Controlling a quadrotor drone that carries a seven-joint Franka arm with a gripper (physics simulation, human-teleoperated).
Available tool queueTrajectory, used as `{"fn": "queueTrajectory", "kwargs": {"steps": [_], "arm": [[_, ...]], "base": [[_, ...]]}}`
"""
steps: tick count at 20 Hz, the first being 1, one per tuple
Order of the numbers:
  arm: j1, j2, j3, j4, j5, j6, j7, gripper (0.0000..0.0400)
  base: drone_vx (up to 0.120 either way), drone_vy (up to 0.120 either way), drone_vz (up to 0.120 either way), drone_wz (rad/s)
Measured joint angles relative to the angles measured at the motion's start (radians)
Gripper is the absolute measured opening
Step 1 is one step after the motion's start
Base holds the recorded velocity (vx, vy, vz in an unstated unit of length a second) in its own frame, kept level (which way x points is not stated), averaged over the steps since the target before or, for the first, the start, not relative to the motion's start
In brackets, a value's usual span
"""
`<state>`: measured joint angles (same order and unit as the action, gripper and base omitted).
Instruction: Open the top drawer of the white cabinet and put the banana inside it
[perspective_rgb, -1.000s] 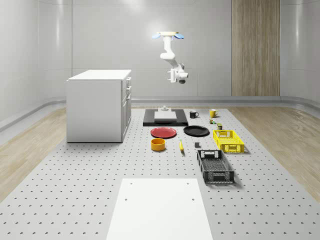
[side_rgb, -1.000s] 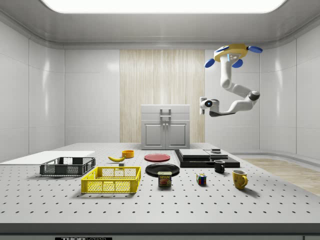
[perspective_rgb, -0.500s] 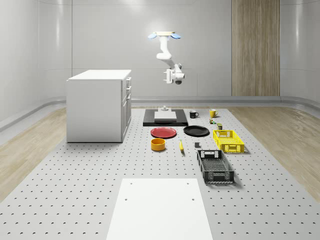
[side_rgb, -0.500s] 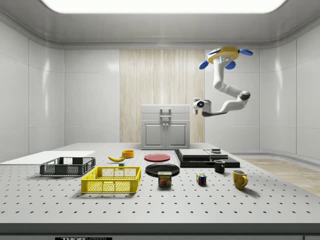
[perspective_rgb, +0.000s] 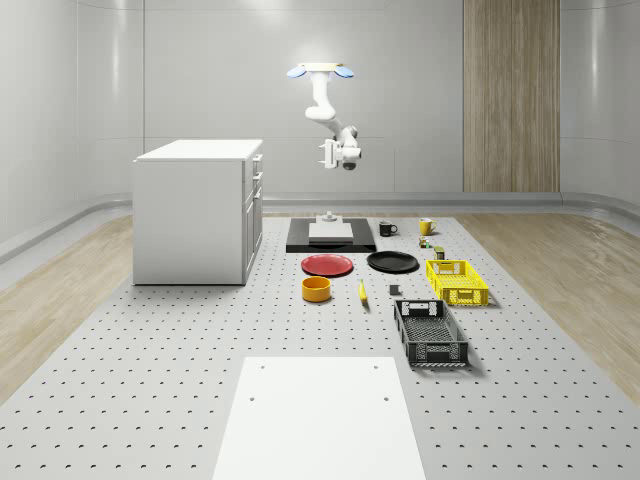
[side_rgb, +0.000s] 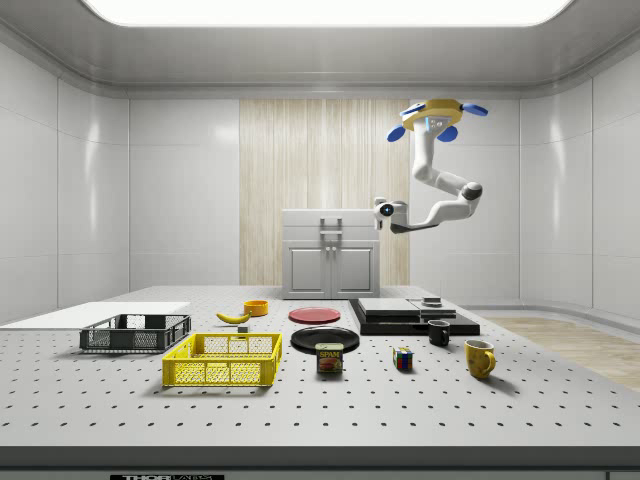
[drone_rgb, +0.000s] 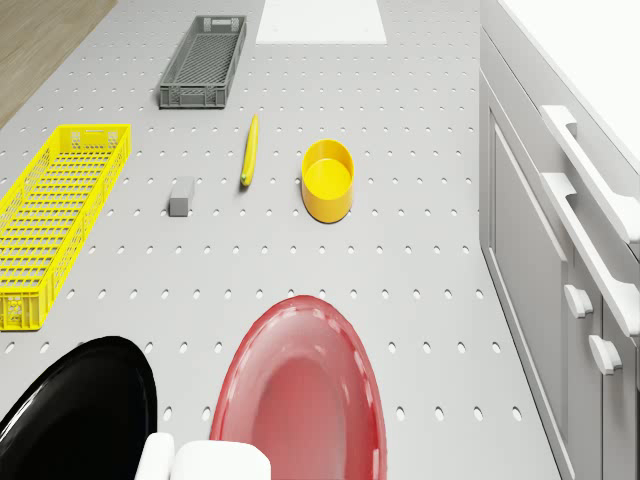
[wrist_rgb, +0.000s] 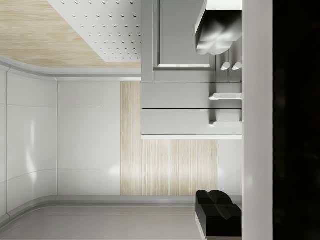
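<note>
- Hovering high above the table's far end, your drone sits right of the cabinet in the whole-scene view.
- Your gripper points at the cabinet front, well apart; its finger spread cannot be told.
- Your banana lies on the table beside the yellow bowl; the drawers are closed.

The drone hovers high, with open air between its gripper and the white cabinet at the gripper's 9 o'clock in the whole-scene view. The drawer handles jut from the cabinet front. On the surface, the red plate and orange bowl lie near the cabinet front; the banana has bare surface around it.
</note>
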<state>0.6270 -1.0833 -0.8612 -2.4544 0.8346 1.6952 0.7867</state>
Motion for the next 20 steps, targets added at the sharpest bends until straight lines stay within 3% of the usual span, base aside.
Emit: {"fn": "queueTrajectory", "kwargs": {"steps": [9, 14, 20], "arm": [[0.021, -0.023, -0.007, -0.003, -0.018, 0.02, 0.015, 0.04], [0.031, -0.034, -0.01, -0.004, -0.027, 0.029, 0.023, 0.04], [0.042, -0.046, -0.013, -0.006, -0.038, 0.04, 0.031, 0.04]], "base": [[0.12, -0.12, 0.0, 0.0], [0.12, 0.0, 0.0, 0.0], [0.12, -0.12, 0.0, 0.0]]}}
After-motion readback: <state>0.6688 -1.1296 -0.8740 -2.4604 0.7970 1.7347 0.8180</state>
